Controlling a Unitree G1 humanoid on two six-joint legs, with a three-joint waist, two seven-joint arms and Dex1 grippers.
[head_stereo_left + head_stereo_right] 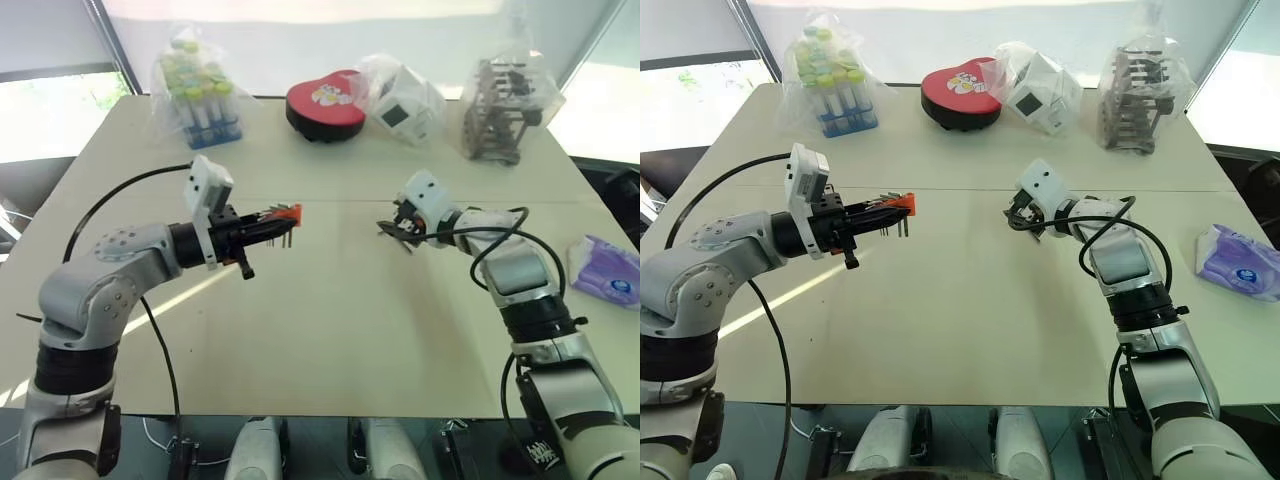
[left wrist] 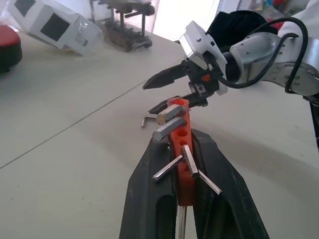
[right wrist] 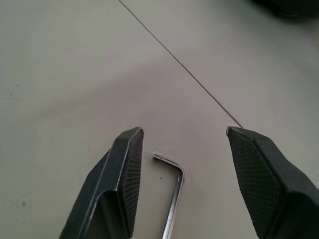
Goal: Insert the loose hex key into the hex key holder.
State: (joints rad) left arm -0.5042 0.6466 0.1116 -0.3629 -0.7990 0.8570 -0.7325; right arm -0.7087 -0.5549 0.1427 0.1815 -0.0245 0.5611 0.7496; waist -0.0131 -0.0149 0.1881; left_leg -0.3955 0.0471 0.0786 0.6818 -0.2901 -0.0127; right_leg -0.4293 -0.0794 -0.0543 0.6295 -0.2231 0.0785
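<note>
The left gripper (image 1: 262, 226) is clamped on the small orange plastic hex key holder (image 1: 289, 213), held clear of the pale beige counter (image 1: 330, 330) on the left side, with its short grey metal keys fanning out at several angles. The loose hex key (image 3: 172, 196), a thin silver metal L-shaped rod, lies flat on the counter to the right of centre, just near of the seam line. The right gripper (image 3: 184, 137) hangs over it with its black fingers spread, one on each side of the rod and apparently not yet touching it.

The main risk is the pickup. The rod is thin and lies flush on a hard surface, so fingers closing too high would probably meet above it and come up empty, while fingers driven too low could jam on the counter. The key sits nearer one finger (image 3: 122, 174) than the other, so closing may push it sideways or spin it rather than pinch it.

If it is caught at a slant, the long leg would likely not line up with a free hole in the holder. The splayed keys crowd those holes, and a misaligned approach could knock them or twist the holder in the left grip.
</note>
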